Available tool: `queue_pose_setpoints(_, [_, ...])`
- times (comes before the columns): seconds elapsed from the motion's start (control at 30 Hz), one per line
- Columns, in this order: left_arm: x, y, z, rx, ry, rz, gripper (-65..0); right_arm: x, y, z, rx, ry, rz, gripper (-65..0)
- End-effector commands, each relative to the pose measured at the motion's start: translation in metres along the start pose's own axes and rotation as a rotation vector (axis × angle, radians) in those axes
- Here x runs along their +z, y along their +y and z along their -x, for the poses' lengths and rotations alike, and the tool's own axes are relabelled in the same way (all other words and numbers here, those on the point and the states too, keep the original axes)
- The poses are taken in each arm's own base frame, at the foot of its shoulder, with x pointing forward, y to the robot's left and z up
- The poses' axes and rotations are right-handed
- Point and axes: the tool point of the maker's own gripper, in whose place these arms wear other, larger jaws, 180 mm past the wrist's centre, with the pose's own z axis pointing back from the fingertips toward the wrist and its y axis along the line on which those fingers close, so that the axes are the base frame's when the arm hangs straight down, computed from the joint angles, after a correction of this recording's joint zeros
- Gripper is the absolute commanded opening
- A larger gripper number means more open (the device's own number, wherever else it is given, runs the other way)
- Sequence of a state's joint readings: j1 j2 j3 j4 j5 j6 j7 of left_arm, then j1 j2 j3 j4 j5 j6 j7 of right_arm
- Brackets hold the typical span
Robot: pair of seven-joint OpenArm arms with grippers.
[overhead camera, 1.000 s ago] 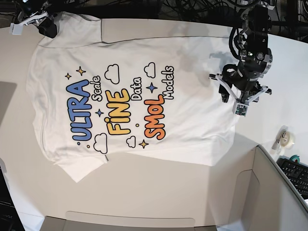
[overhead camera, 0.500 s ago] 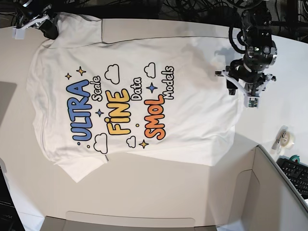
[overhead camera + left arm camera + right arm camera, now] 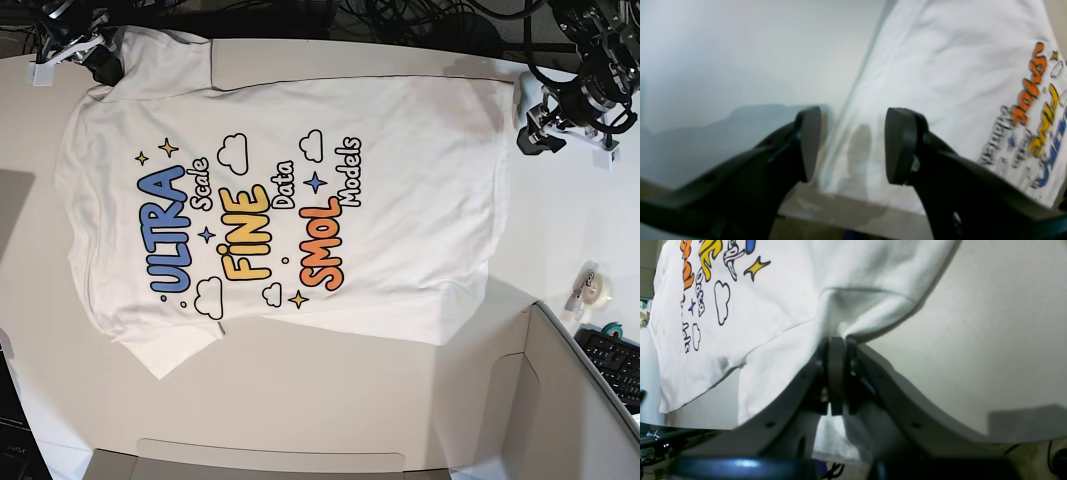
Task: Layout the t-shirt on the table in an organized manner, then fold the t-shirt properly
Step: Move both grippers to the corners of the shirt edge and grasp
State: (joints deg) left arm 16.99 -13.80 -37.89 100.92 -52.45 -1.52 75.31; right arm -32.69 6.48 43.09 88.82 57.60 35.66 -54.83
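The t-shirt (image 3: 290, 200) lies spread out, print side up, across the middle of the white table (image 3: 330, 400), with the coloured words running sideways in the base view and the hem towards the right of that view. One sleeve sticks out at the near left corner, and the other sleeve reaches to the far left corner. There the right gripper (image 3: 836, 350) has its jaws pressed together on the edge of that far sleeve, and the wrist view shows the white cloth bunched into a small fold just where the dark fingers (image 3: 835, 373) meet. The cloth around the pinch is drawn up into soft creases, while the rest of the shirt looks flat on the tabletop. The left gripper (image 3: 848, 143) is at the far right of the base view, just beside the hem corner of the shirt and off the cloth. Its jaws stand about half open with nothing between them. In its wrist view one black pad (image 3: 810, 140) is over bare table and the other is over the shirt, with the hem edge running between them. A roll of tape (image 3: 597, 287) sits on the table near the right edge, well apart from the shirt. A grey bin (image 3: 560, 400) stands at the near right.
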Motion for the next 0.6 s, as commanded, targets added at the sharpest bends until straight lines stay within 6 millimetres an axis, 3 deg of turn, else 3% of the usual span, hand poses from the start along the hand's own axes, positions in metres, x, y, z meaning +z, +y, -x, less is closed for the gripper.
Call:
queue_pose_setpoints(0.0, [0.002, 0.004, 0.005, 0.032, 0.026, 0.009, -33.7, 0.010, -0.034, 0.062, 0.008, 0.291, 0.176, -65.0])
queue_pose_setpoints(0.17, [0.001, 0.028, 0.029, 0.089, 0.068, -0.026, -33.7, 0.011, -0.035, 0.062, 0.011, 0.293, 0.178, -65.0])
queue_pose_setpoints(0.37, [0.008, 0.044, 0.048, 0.098, 0.103, -0.068, -33.7, 0.011, -0.035, 0.063, 0.010, 0.295, 0.179, -65.0])
queue_pose_setpoints(0.57, [0.002, 0.036, 0.059, 0.083, 0.141, -0.051, -33.7, 0.011, -0.035, 0.063, 0.010, 0.295, 0.179, -65.0])
